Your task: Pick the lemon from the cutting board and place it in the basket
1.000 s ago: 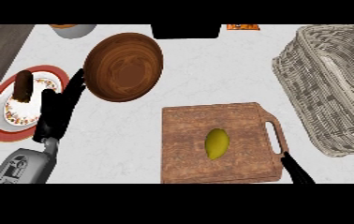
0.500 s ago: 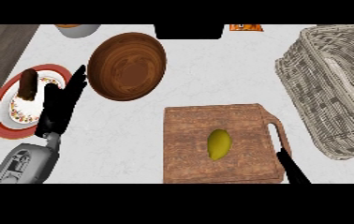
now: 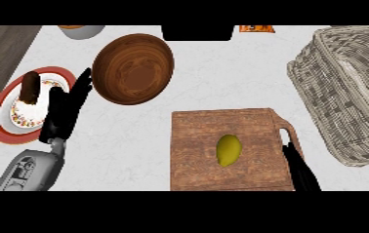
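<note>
The right hand (image 3: pixel 299 166) is seen at the near right, fingers straight, beside the cutting board (image 3: pixel 198 149). The lemon (image 3: pixel 228 150) is found lying on the board. The left hand (image 3: pixel 63 112) is held open at left. The basket (image 3: pixel 333 88) is set far right.

Bright even light, faint soft shadows

The lemon (image 3: pixel 228 149) is yellow-green against the reddish-brown grained cutting board (image 3: pixel 194 144). The basket (image 3: pixel 338 88) at the counter's right edge is grey-beige weave. The wooden bowl (image 3: pixel 134 68) is dark brown with grain. The plate (image 3: pixel 22 115) at the left edge has a red rim and speckled white centre. Both hands (image 3: pixel 63 111) (image 3: pixel 302 171) are black; the counter (image 3: pixel 216 81) is white, faintly marbled.
</note>
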Action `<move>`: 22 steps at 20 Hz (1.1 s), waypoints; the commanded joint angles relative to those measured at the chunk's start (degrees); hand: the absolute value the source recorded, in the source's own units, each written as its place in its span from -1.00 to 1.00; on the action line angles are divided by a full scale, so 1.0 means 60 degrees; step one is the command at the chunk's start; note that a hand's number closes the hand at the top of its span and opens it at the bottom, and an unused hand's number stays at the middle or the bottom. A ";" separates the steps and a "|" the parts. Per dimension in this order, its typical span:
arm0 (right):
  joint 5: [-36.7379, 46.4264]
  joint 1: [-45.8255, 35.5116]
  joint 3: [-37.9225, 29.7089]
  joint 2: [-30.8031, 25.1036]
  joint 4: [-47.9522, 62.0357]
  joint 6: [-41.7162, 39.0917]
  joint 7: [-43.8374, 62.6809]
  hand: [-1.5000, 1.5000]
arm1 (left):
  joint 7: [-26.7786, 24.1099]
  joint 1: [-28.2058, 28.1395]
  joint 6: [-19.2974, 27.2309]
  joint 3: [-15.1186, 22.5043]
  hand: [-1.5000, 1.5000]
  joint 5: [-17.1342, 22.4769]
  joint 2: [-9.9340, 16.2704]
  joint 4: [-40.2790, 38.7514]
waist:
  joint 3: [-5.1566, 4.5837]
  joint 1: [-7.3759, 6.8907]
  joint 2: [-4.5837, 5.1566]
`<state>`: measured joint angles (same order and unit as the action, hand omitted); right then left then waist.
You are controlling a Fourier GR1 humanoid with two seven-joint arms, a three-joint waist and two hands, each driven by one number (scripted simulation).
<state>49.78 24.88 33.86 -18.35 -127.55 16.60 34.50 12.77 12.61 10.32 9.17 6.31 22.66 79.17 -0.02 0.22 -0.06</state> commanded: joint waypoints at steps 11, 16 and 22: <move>-0.0395 -0.1282 -0.0640 0.0895 0.2854 0.0675 -0.1373 -1.00 | -0.0053 0.0271 -0.0343 -0.0509 0.00 -0.1028 -0.0886 -0.0365 | 0.0005 0.0005 0.0011; -0.0036 -0.2479 -0.0620 0.1786 0.3431 0.0014 -0.0635 -1.00 | -0.0081 0.0480 -0.0611 -0.0967 0.00 -0.1117 -0.0970 -0.0589 | 0.0003 -0.0015 0.0013; 0.0041 -0.2480 -0.0610 0.2308 0.4573 0.0741 -0.1327 -1.00 | -0.0363 -0.0203 -0.1115 -0.1231 0.00 -0.1279 -0.1033 -0.0201 | 0.0004 -0.0026 0.0009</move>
<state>48.71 11.34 29.31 -7.71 -104.20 19.33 27.20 12.90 12.37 4.53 2.58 0.07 17.40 79.13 0.01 0.04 -0.02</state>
